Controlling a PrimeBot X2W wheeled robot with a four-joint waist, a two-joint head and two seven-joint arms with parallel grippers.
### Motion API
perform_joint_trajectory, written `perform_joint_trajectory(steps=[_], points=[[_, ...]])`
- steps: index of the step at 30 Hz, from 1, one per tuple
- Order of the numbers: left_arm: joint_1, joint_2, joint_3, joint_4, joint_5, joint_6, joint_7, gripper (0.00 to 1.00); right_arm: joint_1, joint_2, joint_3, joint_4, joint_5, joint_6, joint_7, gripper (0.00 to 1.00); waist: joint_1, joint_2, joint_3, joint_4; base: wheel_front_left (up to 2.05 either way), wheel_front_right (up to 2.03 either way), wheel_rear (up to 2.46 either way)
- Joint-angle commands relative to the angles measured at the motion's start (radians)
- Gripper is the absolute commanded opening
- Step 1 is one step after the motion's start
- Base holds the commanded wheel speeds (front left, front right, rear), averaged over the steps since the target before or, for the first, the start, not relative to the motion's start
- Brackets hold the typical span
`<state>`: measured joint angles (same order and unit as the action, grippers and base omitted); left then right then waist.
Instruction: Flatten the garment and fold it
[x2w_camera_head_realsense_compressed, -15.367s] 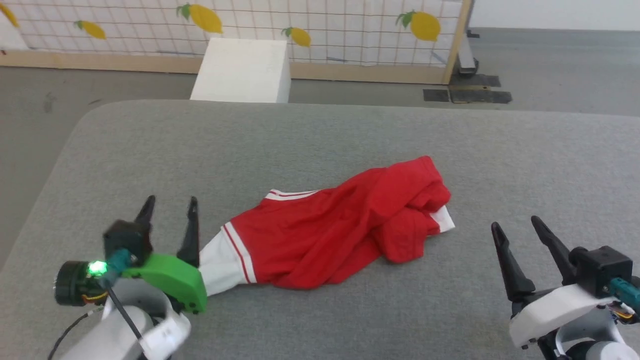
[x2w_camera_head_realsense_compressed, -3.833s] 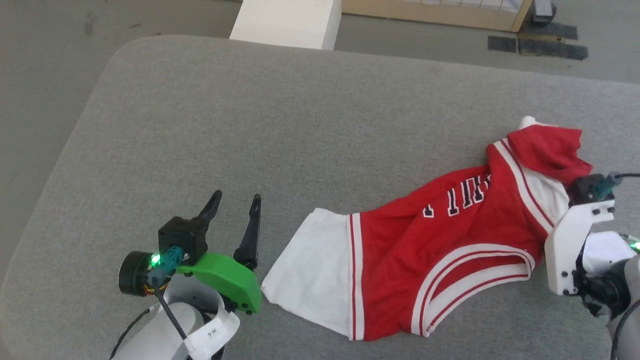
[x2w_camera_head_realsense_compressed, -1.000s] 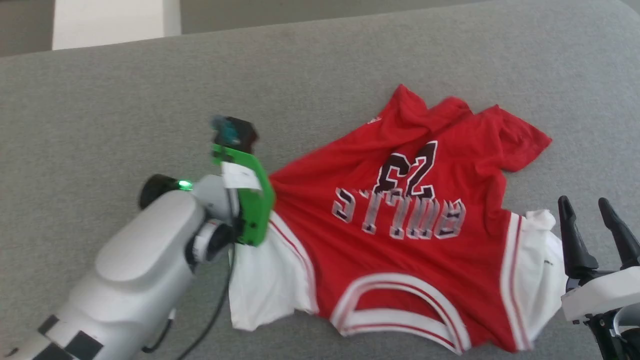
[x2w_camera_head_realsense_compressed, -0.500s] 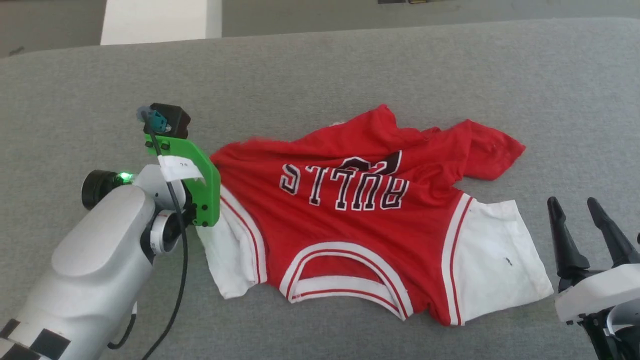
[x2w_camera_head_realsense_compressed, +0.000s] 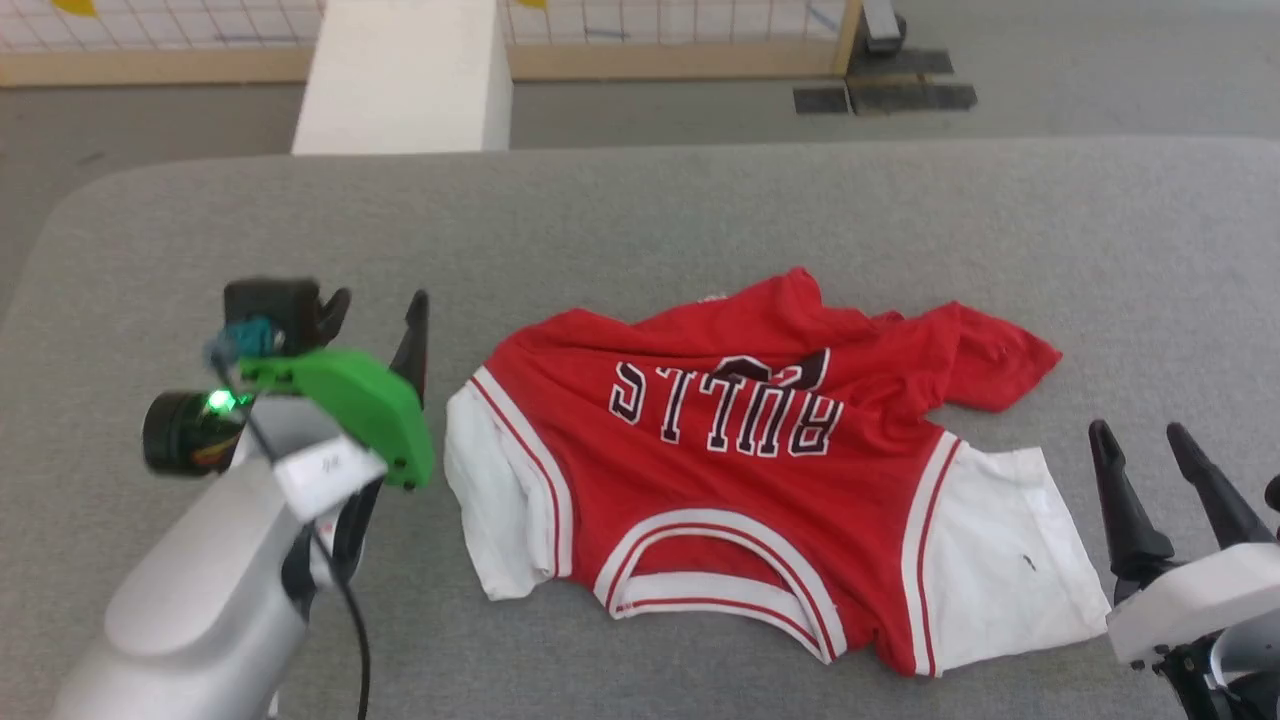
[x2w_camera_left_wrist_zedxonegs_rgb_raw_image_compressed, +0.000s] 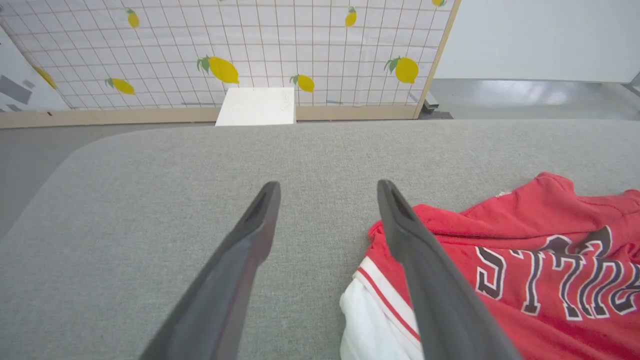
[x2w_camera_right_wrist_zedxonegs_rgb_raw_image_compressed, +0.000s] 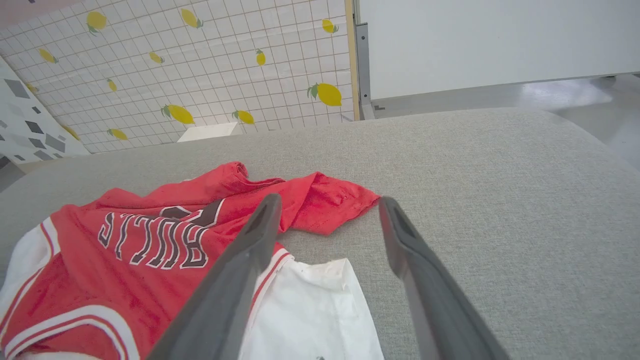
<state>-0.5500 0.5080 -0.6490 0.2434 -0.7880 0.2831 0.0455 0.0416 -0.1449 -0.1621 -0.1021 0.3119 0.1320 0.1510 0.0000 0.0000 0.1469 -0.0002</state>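
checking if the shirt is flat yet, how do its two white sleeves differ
The left sleeve, by the left gripper, is bunched and narrow; the right sleeve, by the right gripper, lies spread flat and wider. The right sleeve has a small dark speck; the left sleeve shows none. Both are white with red stripes at the seam.

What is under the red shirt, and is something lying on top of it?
The garment lies directly on the grey table; nothing rests on it. Its far hem is folded over, hiding part of the number print.
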Motion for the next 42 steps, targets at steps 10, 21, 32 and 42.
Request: perform_joint_trajectory(steps=[10,21,32,42], points=[[0.219,0.098,-0.058,-0.208,-0.027,0.079,0.140,1.00,0.041,0.010,-0.002,-0.020,0.008,-0.001,0.017,1.00,0.0000,0.0000,-0.036,0.045,0.00,0.00,0.00],[0.235,0.171,-0.149,-0.414,-0.130,0.184,0.551,1.00,0.040,0.015,0.007,-0.032,0.001,-0.001,0.017,1.00,0.0000,0.0000,0.027,0.014,0.00,0.00,0.00],[0.213,0.134,-0.143,-0.359,-0.138,0.211,0.558,1.00,0.021,0.015,-0.002,-0.036,-0.009,-0.001,0.005,1.00,0.0000,0.0000,0.104,-0.020,0.00,0.00,0.00],[0.219,0.097,-0.182,-0.321,-0.156,0.175,0.581,1.00,0.011,0.014,-0.011,-0.031,-0.015,-0.001,0.001,1.00,0.0000,0.0000,0.136,-0.030,0.00,0.00,0.00]])
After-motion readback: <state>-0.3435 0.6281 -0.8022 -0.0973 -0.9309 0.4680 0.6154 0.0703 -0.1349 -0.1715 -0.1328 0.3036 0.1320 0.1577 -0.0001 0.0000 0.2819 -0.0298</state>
